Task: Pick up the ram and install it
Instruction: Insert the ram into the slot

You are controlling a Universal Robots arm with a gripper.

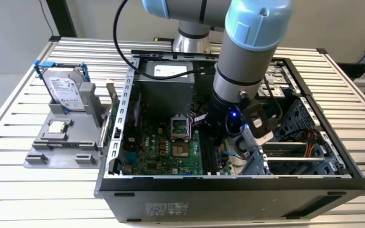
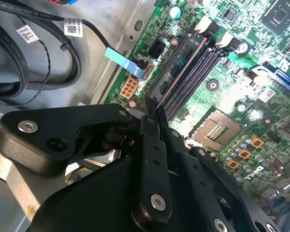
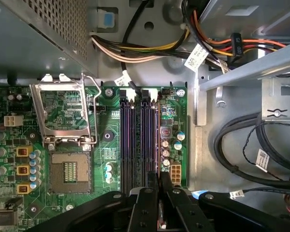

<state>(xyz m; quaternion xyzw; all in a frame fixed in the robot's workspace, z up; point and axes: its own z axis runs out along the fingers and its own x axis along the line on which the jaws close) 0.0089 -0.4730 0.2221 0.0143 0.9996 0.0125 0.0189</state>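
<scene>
claw (image 1: 219, 142) is reaching down inside the open computer case (image 1: 233, 183), which is lying on the slatted counter (image 1: 5, 190). landmark: the cpu socket (image 1: 179, 149) on the green motherboard.

- in both wrist views the claw (image 2: 152, 108) (image 3: 159, 182) is clenching a thin board edge-on. this is the ram (image 2: 180, 72) (image 3: 158, 145), pinched near its middle between the two black fingers (image 2: 152, 145).
- the ram is standing on its long edge and running parallel to the black memory slots (image 3: 135, 145) (image 2: 198, 72). it is lining up with the slot lying farthest from the cpu socket (image 3: 70, 171) (image 2: 217, 130), at the motherboard's edge.
- cannot tell whether the ram is sitting down in that slot or just above it.
- the other slots, between the ram and the cpu socket, are showing open.
- the cpu socket's metal latch frame (image 3: 63, 111) is standing flipped up just beside the socket.
- a bundle of yellow and orange wires (image 3: 135, 50) is crossing the case floor beyond the slot ends, well apart from the cpu socket.
- outside the case, well off from the cpu socket toward the exterior view's left, a silver hard drive (image 1: 65, 90) with a blue frame is standing in a grey fixture (image 1: 62, 152) on the counter.
</scene>
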